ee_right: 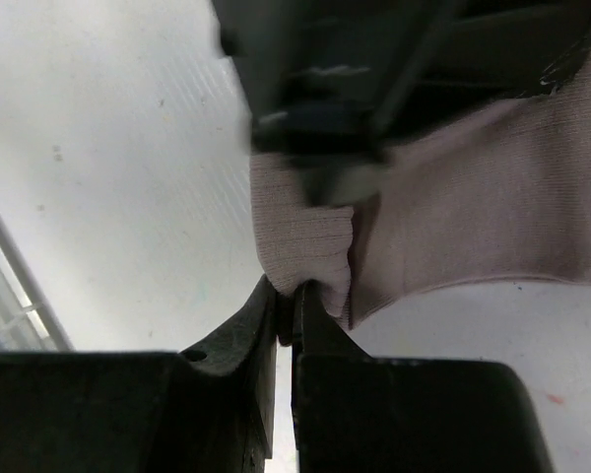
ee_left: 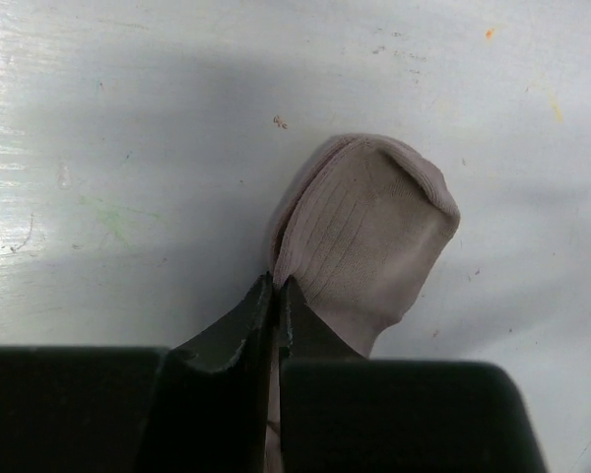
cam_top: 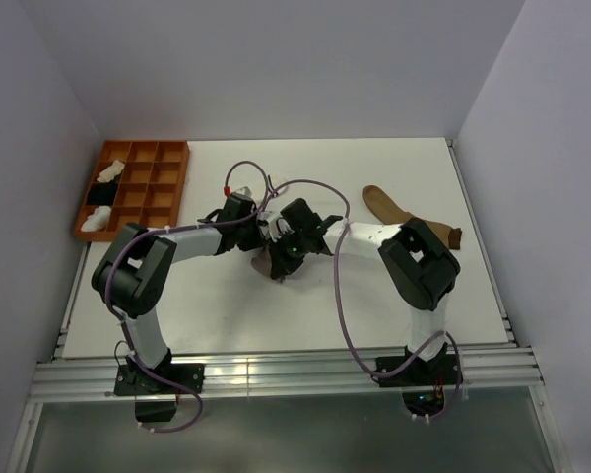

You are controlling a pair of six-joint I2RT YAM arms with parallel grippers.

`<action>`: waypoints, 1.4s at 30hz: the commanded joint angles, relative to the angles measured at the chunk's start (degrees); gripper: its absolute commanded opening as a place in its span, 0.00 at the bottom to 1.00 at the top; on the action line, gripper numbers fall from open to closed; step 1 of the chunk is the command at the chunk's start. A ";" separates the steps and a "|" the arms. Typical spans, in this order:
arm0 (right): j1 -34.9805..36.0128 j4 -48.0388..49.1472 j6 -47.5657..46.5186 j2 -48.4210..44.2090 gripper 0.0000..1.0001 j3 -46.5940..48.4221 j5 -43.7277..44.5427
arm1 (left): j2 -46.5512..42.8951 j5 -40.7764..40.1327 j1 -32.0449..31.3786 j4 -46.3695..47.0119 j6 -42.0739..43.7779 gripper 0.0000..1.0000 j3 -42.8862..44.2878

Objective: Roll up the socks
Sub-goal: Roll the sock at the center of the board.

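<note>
A folded greyish-mauve ribbed sock (cam_top: 273,266) lies mid-table, where both arms meet over it. In the left wrist view the sock (ee_left: 364,236) is a rounded fold, and my left gripper (ee_left: 276,288) is shut on its near edge, with fabric running between the jaws. My right gripper (ee_right: 292,296) is shut on a bunched fold of the same sock (ee_right: 453,217). The left gripper's blurred body (ee_right: 325,99) hangs just above it. A tan-brown sock (cam_top: 389,205) with a dark toe lies flat to the right, partly behind the right arm.
An orange compartment tray (cam_top: 163,192) stands at the back left and holds white bundles (cam_top: 110,172) and a black bundle (cam_top: 100,197). Purple cables loop over the arms. White walls close in on the table's left, back and right edges.
</note>
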 commanded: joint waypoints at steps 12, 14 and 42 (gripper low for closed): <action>-7.87 -10.35 4.64 6.42 0.00 10.30 -19.95 | -0.20 -1.43 -0.67 -2.76 3.69 0.11 -2.76; -8.83 -11.67 4.91 8.00 0.00 11.53 -20.56 | -0.47 -1.08 -0.76 -2.49 3.78 0.11 -3.03; -14.64 -14.40 8.86 20.13 0.01 15.32 -20.40 | -1.35 -0.72 -2.17 1.02 5.80 0.21 -2.77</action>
